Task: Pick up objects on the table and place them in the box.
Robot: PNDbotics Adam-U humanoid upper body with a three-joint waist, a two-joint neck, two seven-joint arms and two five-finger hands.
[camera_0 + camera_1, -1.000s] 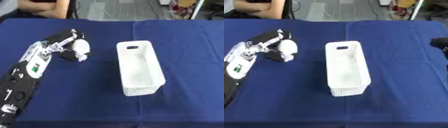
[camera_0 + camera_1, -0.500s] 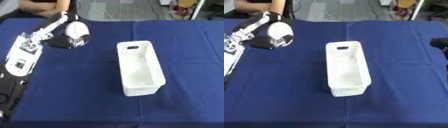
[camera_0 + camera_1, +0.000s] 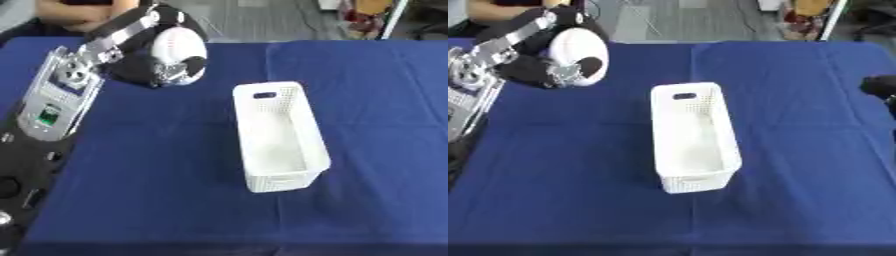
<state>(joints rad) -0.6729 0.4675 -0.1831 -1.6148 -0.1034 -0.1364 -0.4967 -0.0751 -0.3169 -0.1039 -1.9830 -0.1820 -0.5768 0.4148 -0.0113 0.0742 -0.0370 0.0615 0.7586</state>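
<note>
The white perforated plastic basket stands near the middle of the blue tablecloth, its long side running away from the robot, with a slot handle in its far end wall. Nothing shows inside it.

To the left of the basket and beyond its far end, the robot's left hand is raised above the cloth, holding a white ball that looks like a baseball. The dark fingers and thumb curl round the ball from below and from the side, so that the ball's upper white face shows between them. The ball is clear of the cloth and well to the left of the basket, not over its opening.

The left arm rises from the lower left corner, left of the basket, as a long black and silver limb. Its forearm slants up and to the right toward the hand, and a small green mark shows on its flat silver panel.

Far to the right of the basket, at the edge of the right eye view, a dark rounded part of the right hand shows level with the basket's far end. Whether its fingers are spread or curled cannot be told.
</note>
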